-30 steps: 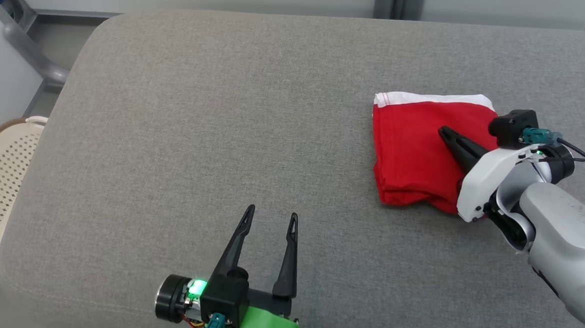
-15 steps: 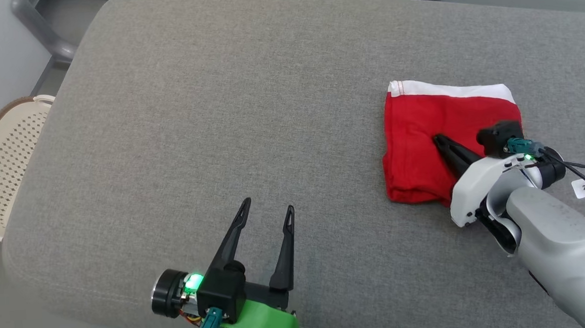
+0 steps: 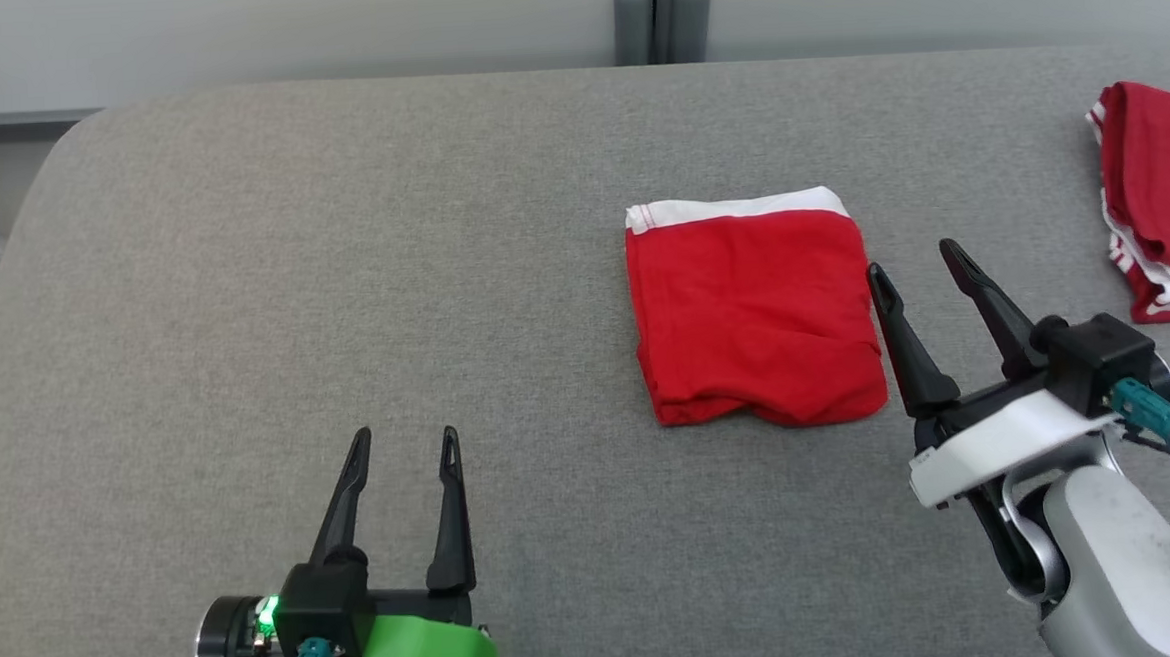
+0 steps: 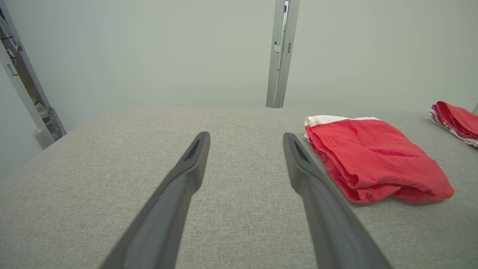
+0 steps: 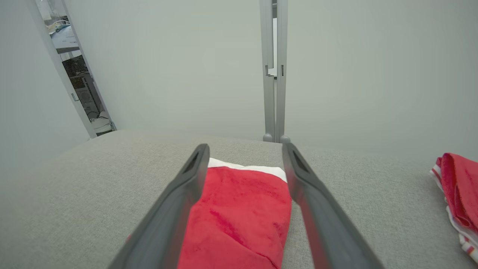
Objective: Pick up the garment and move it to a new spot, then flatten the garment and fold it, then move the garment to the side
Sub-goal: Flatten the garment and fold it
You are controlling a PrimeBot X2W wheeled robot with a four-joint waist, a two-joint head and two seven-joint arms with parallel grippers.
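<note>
The garment (image 3: 755, 320) is a red piece with a white band along its far edge, folded into a flat square on the grey padded surface (image 3: 340, 231). It also lies right of the left fingers in the left wrist view (image 4: 373, 157). In the right wrist view, the garment (image 5: 239, 213) is low between the right fingers. My right gripper (image 3: 910, 256) is open just off the garment's right edge, holding nothing; its fingers spread wide in its own view (image 5: 245, 146). My left gripper (image 3: 405, 435) is open over bare surface at the lower left, well clear of the garment (image 4: 245, 135).
A second red garment with white striped trim (image 3: 1159, 198) lies folded at the far right edge (image 4: 453, 117) (image 5: 459, 186). A grey post (image 3: 662, 14) stands behind the surface against a pale wall. The surface's rounded left corner drops off at the upper left.
The head camera has turned, shifting the whole picture. My right gripper, shut and lying on the garment before, now stands open beside its right edge. The left gripper stays open.
</note>
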